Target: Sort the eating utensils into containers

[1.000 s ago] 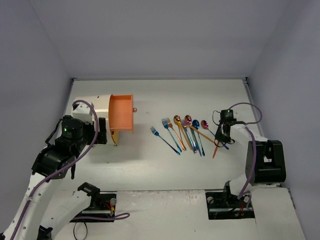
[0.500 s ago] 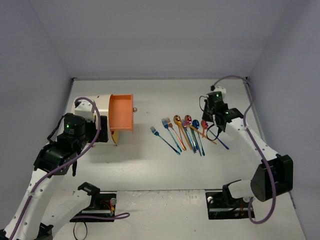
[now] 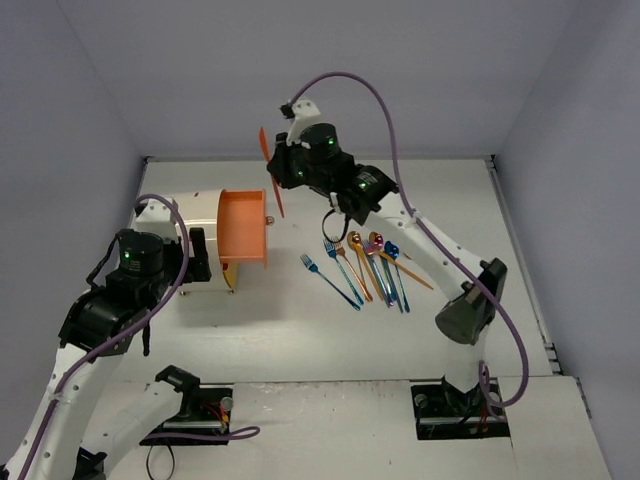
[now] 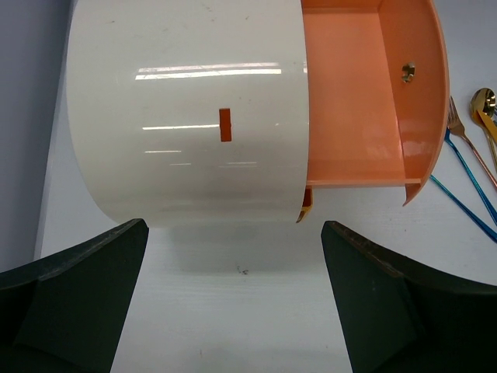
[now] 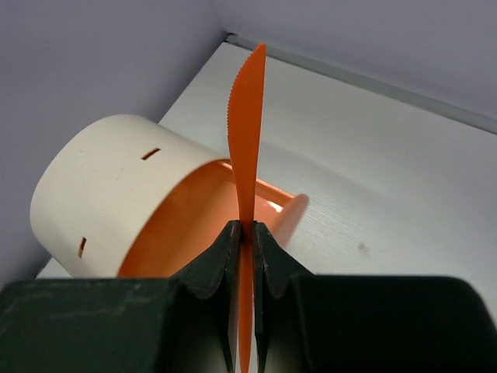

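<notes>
the right gripper (image 5: 245, 249) has its two fingers pressed tight on an orange knife (image 5: 247, 132). it pinches the knife low down, so the toothed blade sticks out past the fingers. the knife is held up in the air near the back of the table (image 3: 450, 210), just above and beside the open orange drawer (image 3: 243, 228). the drawer is pulled out of the cream-white drum cabinet (image 4: 186, 109), and the part of its floor that shows looks bare. the left gripper (image 4: 233, 303) is spread wide with nothing in it. it hangs close to the cabinet's round wall and does not touch it. the other forks and spoons (image 3: 365, 268) lie in a bunch on the table, well apart from the drawer.

the step now looks like putting the knife in the drawer. to do it well, the right arm should bring the knife right over the drawer's floor, turn it to lie the long way, and go down low before letting go. the knife is thin and light, so a drop from high up could make it bounce out or catch on the drawer's wall.
</notes>
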`<state>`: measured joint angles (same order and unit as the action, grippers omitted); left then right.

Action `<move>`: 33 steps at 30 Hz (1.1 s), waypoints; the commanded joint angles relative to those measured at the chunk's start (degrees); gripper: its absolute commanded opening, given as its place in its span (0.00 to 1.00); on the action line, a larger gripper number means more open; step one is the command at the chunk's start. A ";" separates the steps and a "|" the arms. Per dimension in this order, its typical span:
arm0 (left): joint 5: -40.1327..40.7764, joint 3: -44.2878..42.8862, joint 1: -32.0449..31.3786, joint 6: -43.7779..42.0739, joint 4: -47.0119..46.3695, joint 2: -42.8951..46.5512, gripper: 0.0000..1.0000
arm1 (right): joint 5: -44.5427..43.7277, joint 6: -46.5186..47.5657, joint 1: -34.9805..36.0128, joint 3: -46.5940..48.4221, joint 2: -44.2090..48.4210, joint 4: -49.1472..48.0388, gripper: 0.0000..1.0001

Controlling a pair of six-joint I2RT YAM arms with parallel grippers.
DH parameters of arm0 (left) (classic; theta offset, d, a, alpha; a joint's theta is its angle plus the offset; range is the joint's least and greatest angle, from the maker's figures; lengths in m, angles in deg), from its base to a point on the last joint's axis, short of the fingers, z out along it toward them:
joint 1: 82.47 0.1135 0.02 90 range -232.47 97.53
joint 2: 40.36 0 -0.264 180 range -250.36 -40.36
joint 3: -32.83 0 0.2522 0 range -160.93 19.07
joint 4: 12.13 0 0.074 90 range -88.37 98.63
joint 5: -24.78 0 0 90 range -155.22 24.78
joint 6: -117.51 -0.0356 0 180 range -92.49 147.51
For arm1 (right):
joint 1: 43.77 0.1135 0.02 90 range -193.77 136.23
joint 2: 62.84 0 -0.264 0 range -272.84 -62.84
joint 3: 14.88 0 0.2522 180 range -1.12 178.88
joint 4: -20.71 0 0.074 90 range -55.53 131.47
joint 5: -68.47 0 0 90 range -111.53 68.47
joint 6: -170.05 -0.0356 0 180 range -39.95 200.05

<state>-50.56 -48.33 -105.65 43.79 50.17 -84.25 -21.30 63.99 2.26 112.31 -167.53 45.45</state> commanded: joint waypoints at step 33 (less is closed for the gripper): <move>3.07 -2.40 0.33 3.27 3.49 3.11 0.93 | -2.61 2.11 8.55 -2.43 -6.58 -6.49 0.32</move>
<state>-48.43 -48.76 -105.63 47.32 55.45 -80.26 -20.85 63.99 10.34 110.37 -178.85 42.15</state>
